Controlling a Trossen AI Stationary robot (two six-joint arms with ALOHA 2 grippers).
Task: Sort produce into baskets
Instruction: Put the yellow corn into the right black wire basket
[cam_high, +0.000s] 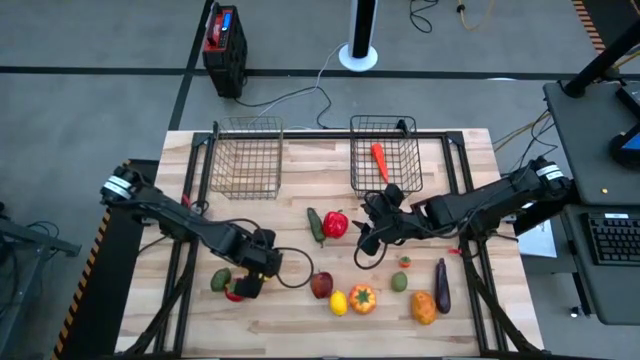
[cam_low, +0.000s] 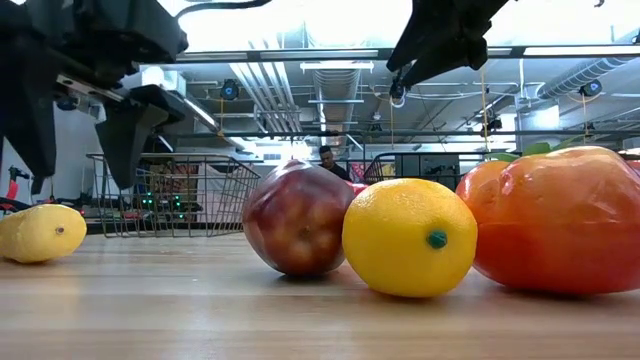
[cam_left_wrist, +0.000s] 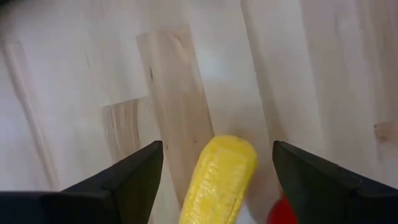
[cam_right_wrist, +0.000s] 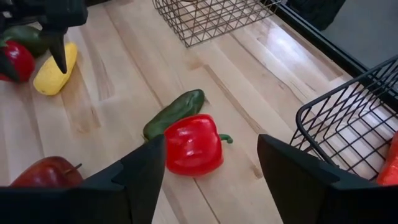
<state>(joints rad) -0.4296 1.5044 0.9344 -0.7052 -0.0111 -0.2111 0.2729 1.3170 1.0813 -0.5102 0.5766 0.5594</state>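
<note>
Nearest the counter's (cam_high: 300, 310) front edge lie the lemon (cam_high: 338, 302), tomato (cam_high: 362, 298), apple (cam_high: 321, 285), orange piece (cam_high: 424, 307) and eggplant (cam_high: 442, 284), all unsorted. Left of them, the left pincer (cam_high: 250, 285) hangs spread wide over the yellow corn (cam_left_wrist: 221, 177), holding nothing. Mid-counter, the right pincer (cam_high: 372, 238) is likewise released, facing the red pepper (cam_right_wrist: 193, 144) and green cucumber (cam_right_wrist: 174, 112). Along the back edge, one basket (cam_high: 245, 160) sits empty; the other (cam_high: 385, 155) holds a carrot (cam_high: 380, 160). Only the left arm looks poised to pick: descend, straddle, close.
</note>
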